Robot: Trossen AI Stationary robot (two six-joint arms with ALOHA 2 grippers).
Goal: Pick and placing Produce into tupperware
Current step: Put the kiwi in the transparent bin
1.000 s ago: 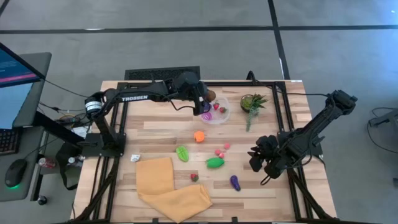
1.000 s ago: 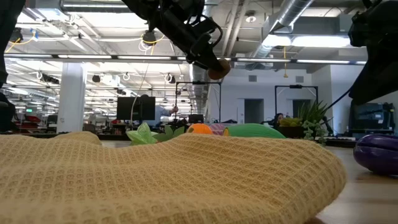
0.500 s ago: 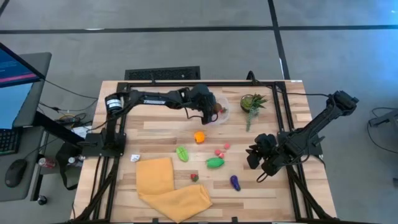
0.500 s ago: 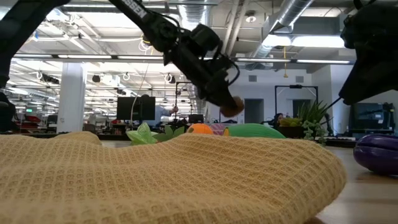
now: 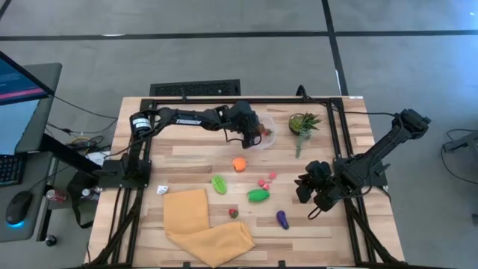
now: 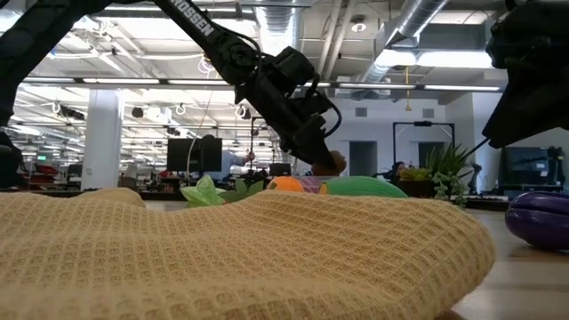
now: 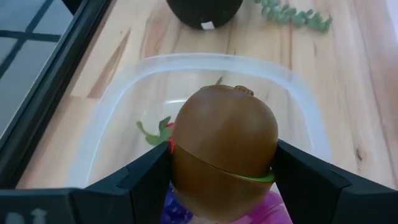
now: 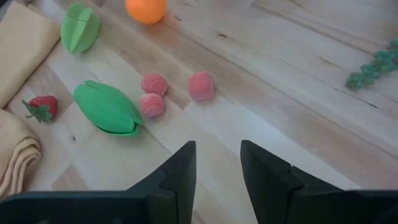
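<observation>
Over tupperware (image 7: 93, 134) | left claw (image 7: 221, 177) grips brown fruit (image 7: 224, 152) | strawberry (image 7: 163, 129) inside

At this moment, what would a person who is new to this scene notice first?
Most striking is the left gripper holding a brown fruit just above the clear tub at the table's far side, next to a potted plant. Then the loose toy produce in the middle of the table: an orange piece, two green pieces and a purple one. A yellow cloth lies at the near edge, and the right gripper hangs open at the right side.
</observation>
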